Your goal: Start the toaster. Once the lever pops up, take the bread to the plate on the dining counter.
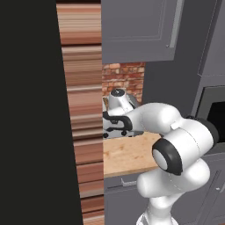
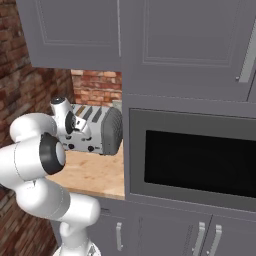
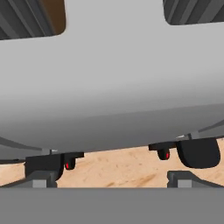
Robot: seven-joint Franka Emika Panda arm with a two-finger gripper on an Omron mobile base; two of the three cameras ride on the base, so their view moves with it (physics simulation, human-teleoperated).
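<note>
White and dark-jointed, the robot arm reaches forward over the light wooden countertop [image 2: 90, 172] with its two-finger gripper [image 3: 116, 177] hard up against the boxy silver-grey metal toaster [image 2: 102, 127]. In the hand view the two dark finger tips [image 3: 41, 175] stand far apart, jaws wide and holding nothing, with the toaster's smooth grey front just beyond them and wood showing below.

Small black knobs and a lever [image 3: 197, 152] hang along the lower edge of that front, two of them with red dots. The black lever at the right looks like the part to press: a short stiff tab, best pushed straight down with one finger tip rather than pinched. The casing is probably slick metal, and the toaster may slide on the counter if shoved sideways.

Further in, at the top left of the hand view, a brown patch [image 3: 54, 15] in a slot is likely the bread. Toast would be light, rigid and crumbly, so a gentle pinch across its flat faces near the top edge suits it.

Behind the toaster runs a red brick wall [image 2: 95, 85]; grey cabinets [image 2: 175, 45] hang above, and a black-windowed built-in microwave [image 2: 200, 162] sits to the right.
</note>
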